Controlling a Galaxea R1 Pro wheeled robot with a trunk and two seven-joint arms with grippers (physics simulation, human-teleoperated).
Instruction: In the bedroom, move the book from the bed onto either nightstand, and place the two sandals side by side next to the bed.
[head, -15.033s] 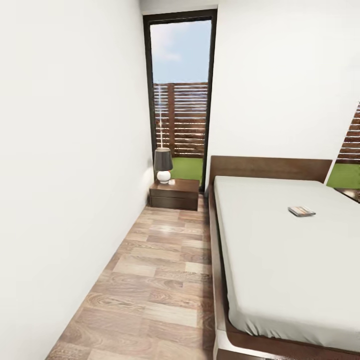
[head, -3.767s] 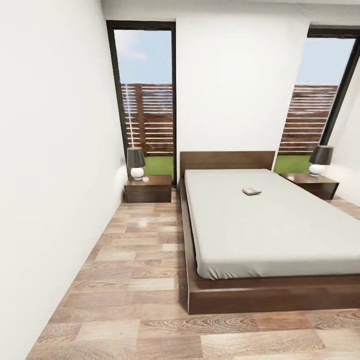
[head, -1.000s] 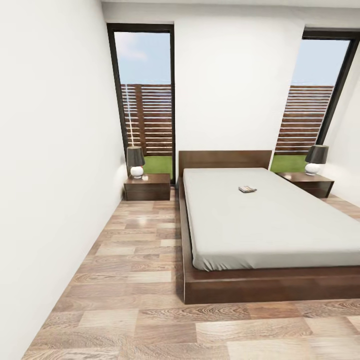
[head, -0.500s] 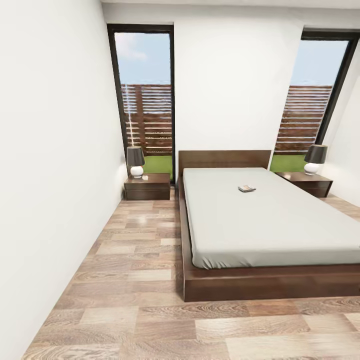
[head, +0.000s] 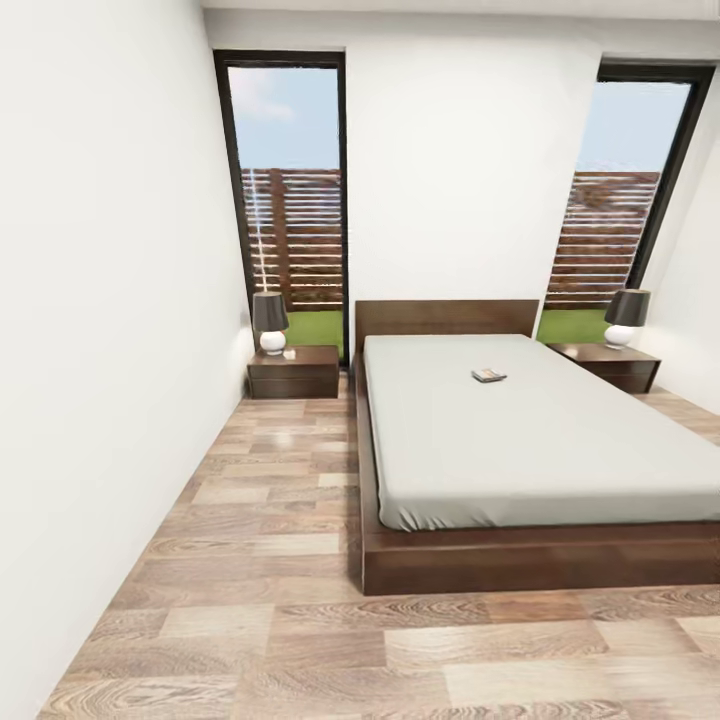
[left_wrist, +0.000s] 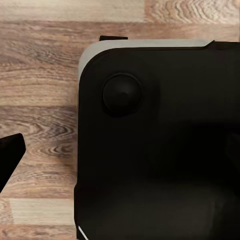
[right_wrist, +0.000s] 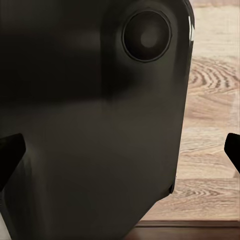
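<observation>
In the head view the bed (head: 520, 450), with its dark wooden frame and off-white mattress, stands ahead and to the right. The small dark book (head: 488, 376) lies flat on the mattress near the headboard. One nightstand (head: 294, 372) stands left of the headboard, another nightstand (head: 610, 365) to its right. The sandals are out of view. My left gripper (left_wrist: 122, 150) hangs over my black base; one fingertip (left_wrist: 10, 155) sits at the frame's edge. The right gripper (right_wrist: 121, 150) has its fingertips (right_wrist: 10, 152) far apart, with nothing between them.
A lamp (head: 270, 322) stands on the left nightstand and a second lamp (head: 625, 317) on the right one. A white wall (head: 100, 350) runs close along the left. Wood-plank floor (head: 270, 500) lies between wall and bed. Tall windows (head: 292, 200) flank the headboard.
The whole head view has drawn back and shifted, so the bed looks smaller and both nightstands show. Nothing in the room has moved.
</observation>
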